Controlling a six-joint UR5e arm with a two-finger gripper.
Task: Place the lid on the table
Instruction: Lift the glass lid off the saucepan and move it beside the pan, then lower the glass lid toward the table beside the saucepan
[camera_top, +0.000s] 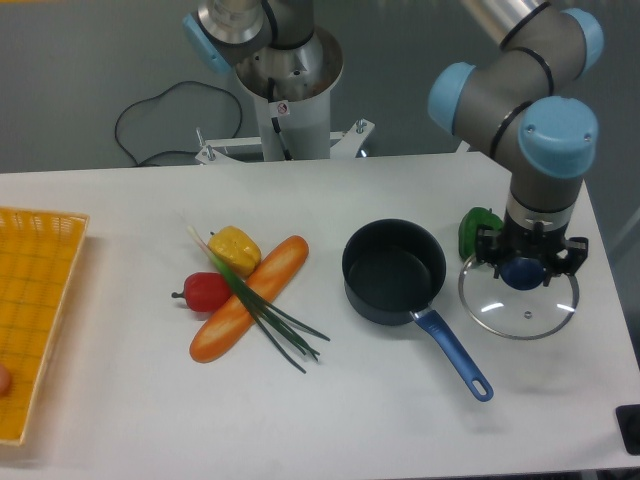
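The round glass lid (519, 303) with a metal rim hangs level well above the white table (330, 400), right of the saucepan. My gripper (525, 270) points straight down and is shut on the lid's dark blue knob (523, 273). The lid sits fully clear of the dark blue saucepan (394, 271), whose open top now shows. The lid's rim does not touch the tabletop.
The saucepan's blue handle (455, 356) points toward the front right, close to the lid's left edge. A green object (476, 229) lies just behind the lid. A baguette, yellow and red peppers and green onions (245, 295) lie mid-table. A yellow woven tray (30, 320) sits far left.
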